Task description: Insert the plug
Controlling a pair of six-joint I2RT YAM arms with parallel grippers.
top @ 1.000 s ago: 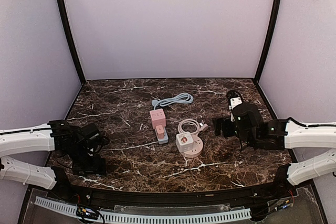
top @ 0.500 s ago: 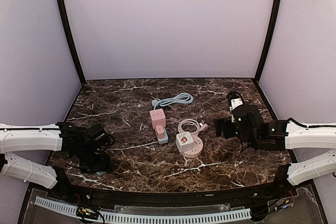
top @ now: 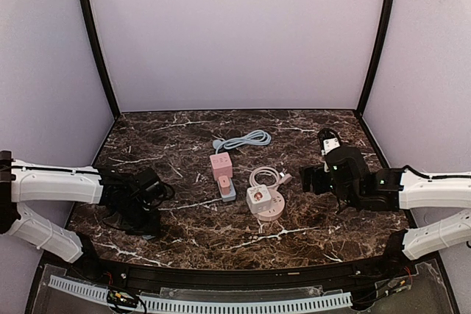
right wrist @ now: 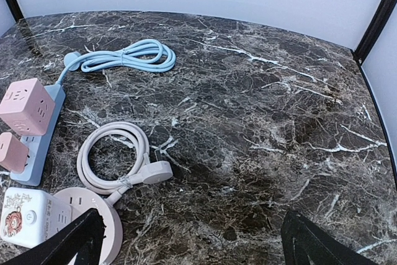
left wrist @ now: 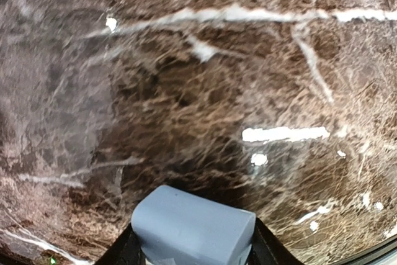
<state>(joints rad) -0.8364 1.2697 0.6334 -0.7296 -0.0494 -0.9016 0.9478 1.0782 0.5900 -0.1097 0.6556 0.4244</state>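
At the front left of the worktop [top: 184, 234], the plug [right wrist: 155, 172] is between the left arm's jaws; we judge ourselves closing on it. The right arm [top: 427, 190] has its jaws apart; the left arm [top: 59, 185] is closing its own. Next we must pinch the plug

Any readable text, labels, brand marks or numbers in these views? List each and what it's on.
Nothing can be read.
White cube adapter: red printed mark on its side, too blurred to read.
White tag on the right arm: too small to read.
Pink cube adapter: no lettering visible.
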